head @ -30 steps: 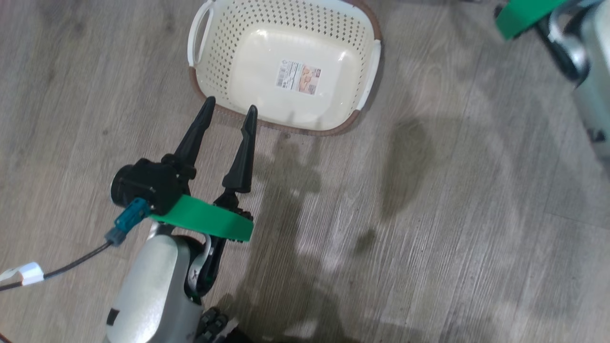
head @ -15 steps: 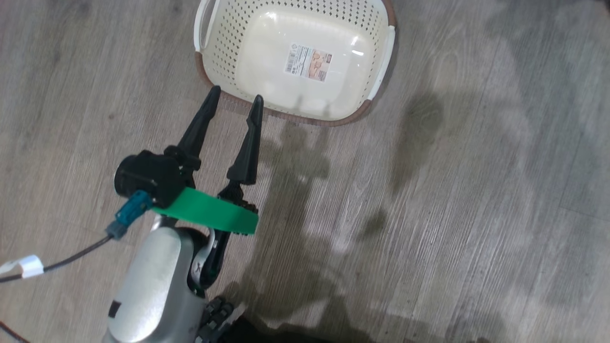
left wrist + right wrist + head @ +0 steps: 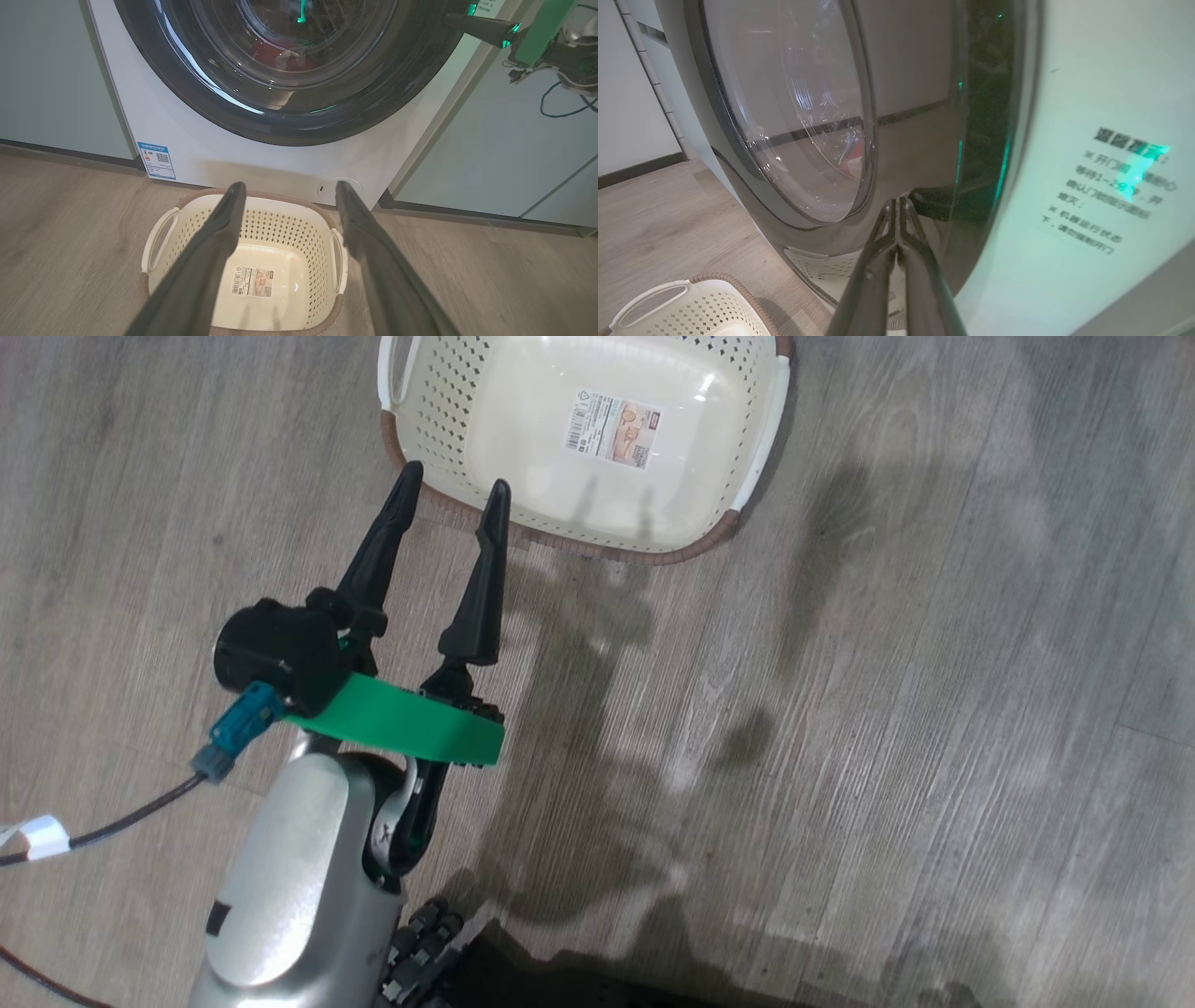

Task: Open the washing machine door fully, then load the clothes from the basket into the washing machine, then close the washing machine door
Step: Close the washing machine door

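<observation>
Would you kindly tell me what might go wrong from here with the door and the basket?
The shut right claw seems to touch the glossy rim of the washing machine door with narrow tips; it might slide off before the door latches. The open left claw hangs above the near rim of the basket; a turn of the body could knock it.

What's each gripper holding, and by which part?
Nothing. Left gripper open near the basket; right gripper shut, empty, by the washing machine door.
</observation>
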